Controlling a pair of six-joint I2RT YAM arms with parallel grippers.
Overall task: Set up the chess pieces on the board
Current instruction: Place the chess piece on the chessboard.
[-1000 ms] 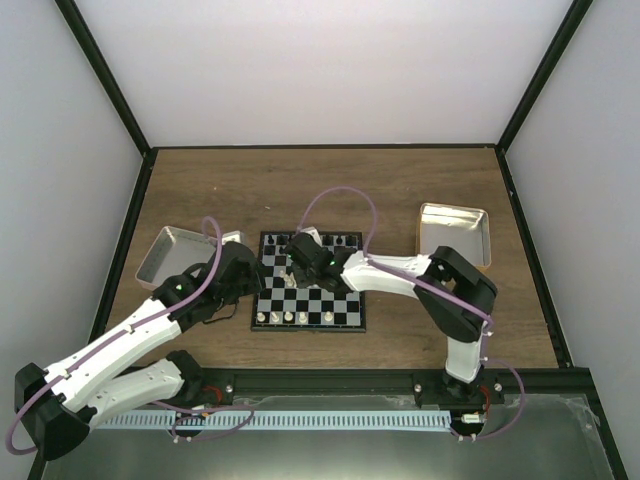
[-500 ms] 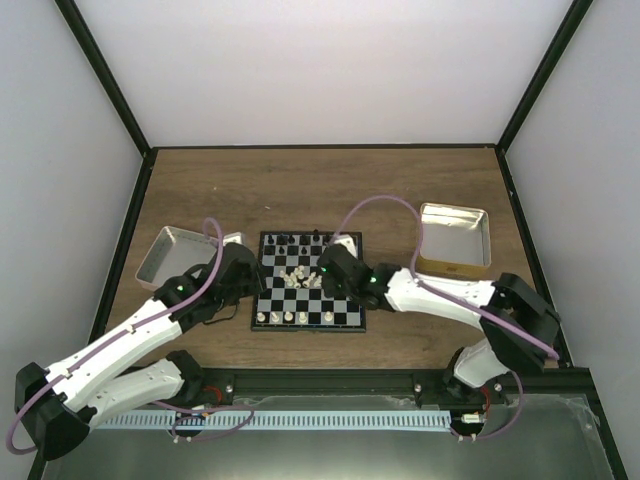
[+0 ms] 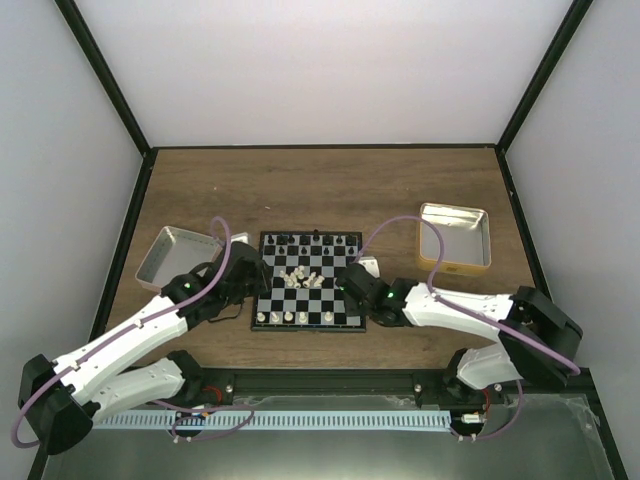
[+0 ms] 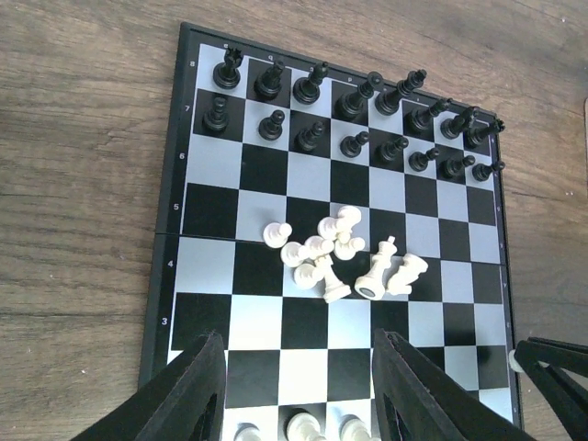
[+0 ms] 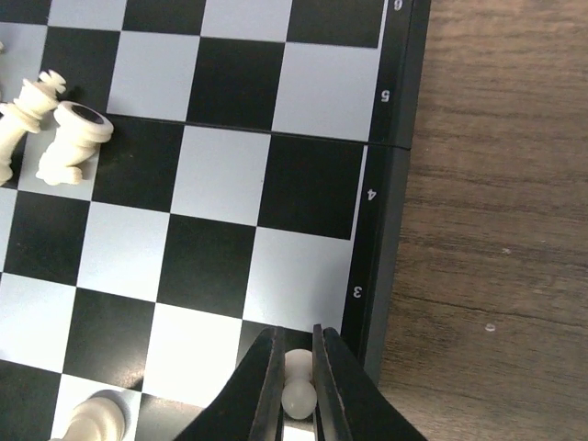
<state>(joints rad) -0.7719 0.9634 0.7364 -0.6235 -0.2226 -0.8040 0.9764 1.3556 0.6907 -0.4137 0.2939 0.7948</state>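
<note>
Pinching a cream pawn (image 5: 296,393) between the right fingers (image 5: 265,378), low over the board (image 4: 211,211) at its near right corner, just inside the border. Looks bound for the white pawn rank, judging by the square underneath. Reaching in flat from the right, forearm stretched out above the tabletop (image 3: 300,190), wrist tipped straight down. Over on the other side, hovering with left fingers (image 4: 184,395) spread and empty above the near rows, elbow bent, probably keeping clear. Far two rows filled with black pieces (image 4: 354,119); mid-board, a toppled white heap (image 4: 344,253) not yet sorted.
</note>
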